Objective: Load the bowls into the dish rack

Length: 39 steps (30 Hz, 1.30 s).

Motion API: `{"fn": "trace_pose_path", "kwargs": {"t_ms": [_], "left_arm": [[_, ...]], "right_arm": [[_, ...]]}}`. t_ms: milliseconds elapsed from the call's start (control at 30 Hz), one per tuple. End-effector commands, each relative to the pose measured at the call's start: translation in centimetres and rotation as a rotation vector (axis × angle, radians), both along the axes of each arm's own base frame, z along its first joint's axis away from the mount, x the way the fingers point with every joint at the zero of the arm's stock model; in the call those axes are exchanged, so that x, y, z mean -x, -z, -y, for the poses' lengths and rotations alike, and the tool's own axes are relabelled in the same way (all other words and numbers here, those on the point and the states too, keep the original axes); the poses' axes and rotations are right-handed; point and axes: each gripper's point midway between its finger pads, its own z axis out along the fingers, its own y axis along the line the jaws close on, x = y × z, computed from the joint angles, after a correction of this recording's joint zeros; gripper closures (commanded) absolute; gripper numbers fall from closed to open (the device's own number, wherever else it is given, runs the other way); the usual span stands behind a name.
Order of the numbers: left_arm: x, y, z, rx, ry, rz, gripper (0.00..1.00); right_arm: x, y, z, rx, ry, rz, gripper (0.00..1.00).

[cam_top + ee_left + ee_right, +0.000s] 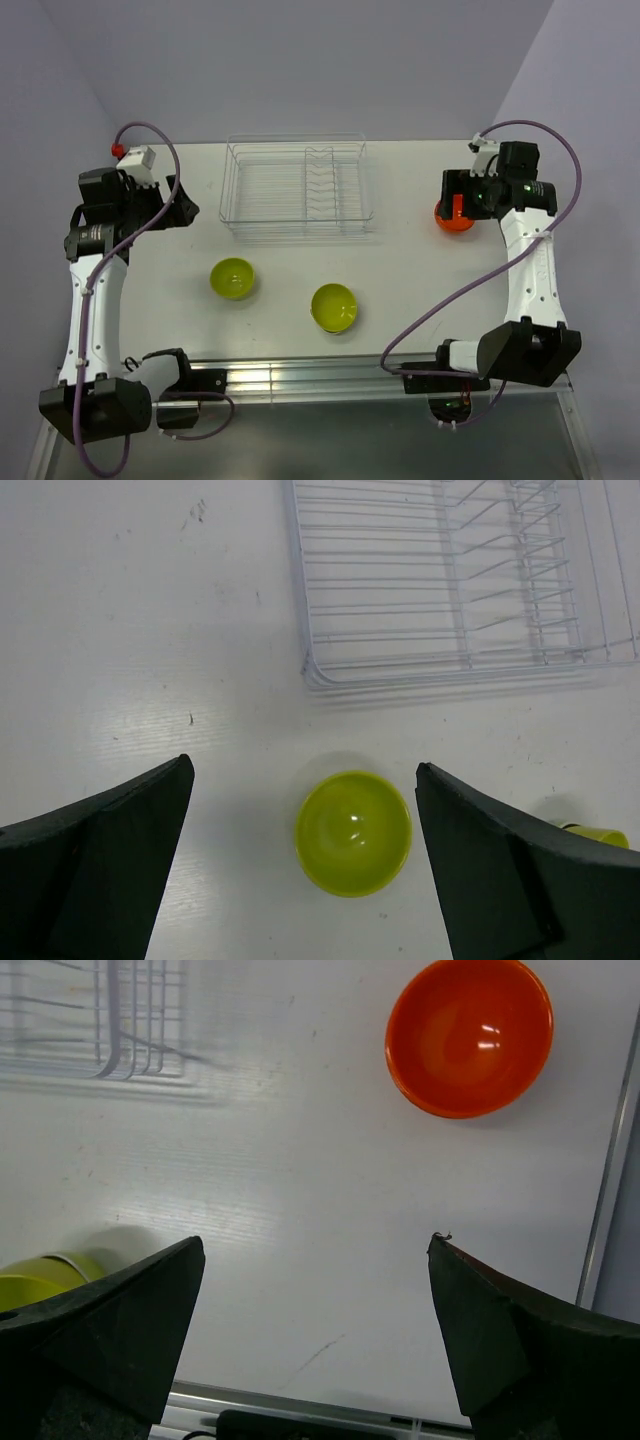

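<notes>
White table [420, 290], bearing all. Silver wire dish rack [298, 188] at far centre. Left lime-green bowl [232, 278] and right lime-green bowl [334, 307], upright on table, in front of rack, apart. Orange bowl [469, 1036], right of rack, beneath right arm [525, 250]. Left gripper [302, 770] and right gripper [317, 1243]: fingers spread, holding nothing.

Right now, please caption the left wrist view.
Open jaws frame a lime-green bowl on the table, empty dish rack beyond.

Before the dish rack [298, 187] lie two bowls [232, 278]; right, seemingly, a third bowl [469, 1037].
</notes>
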Motion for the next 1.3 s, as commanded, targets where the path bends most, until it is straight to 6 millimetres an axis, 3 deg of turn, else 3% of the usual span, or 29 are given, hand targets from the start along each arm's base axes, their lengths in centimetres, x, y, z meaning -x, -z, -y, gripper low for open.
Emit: {"fn": "trace_pose_path", "kwargs": {"t_ms": [0, 100, 200, 367, 467, 600, 1000, 1267], "left_arm": [[-1.3, -1.3, -0.2, -0.003, -0.003, 0.031, 0.01], [-2.5, -0.4, -2.1, -0.009, -0.137, -0.003, 0.01], [-3.3, 0.6, -4.0, -0.015, -0.264, -0.063, 0.01], [-3.4, 0.8, -2.8, 0.013, -0.195, -0.075, 0.01], [-3.3, 0.1, -1.8, 0.022, -0.134, -0.012, 0.01], [-3.6, -1.5, -2.5, -0.003, -0.160, 0.024, 0.01], [-3.6, -0.9, -0.9, 0.039, -0.071, -0.007, 0.00], [-3.4, -0.7, -0.5, 0.045, -0.046, 0.001, 0.01]], "right_arm": [[-0.8, -0.8, 2.5, 0.011, 0.062, 0.009, 0.00], [-1.4, -0.7, 5.6, 0.057, 0.153, -0.016, 0.01], [-2.1, -0.8, 7.1, 0.092, 0.203, -0.036, 0.03], [-3.6, -0.8, 9.1, 0.100, 0.277, -0.055, 0.06], [-4.9, 1.1, 10.2, 0.076, 0.301, -0.105, 0.10], [-6.2, 2.5, 11.1, 0.054, 0.321, -0.142, 0.14], [-9.4, 7.4, 13.1, 0.037, 0.349, -0.250, 0.48], [-10.3, 10.4, 14.1, 0.058, 0.355, -0.300, 0.50]]}}
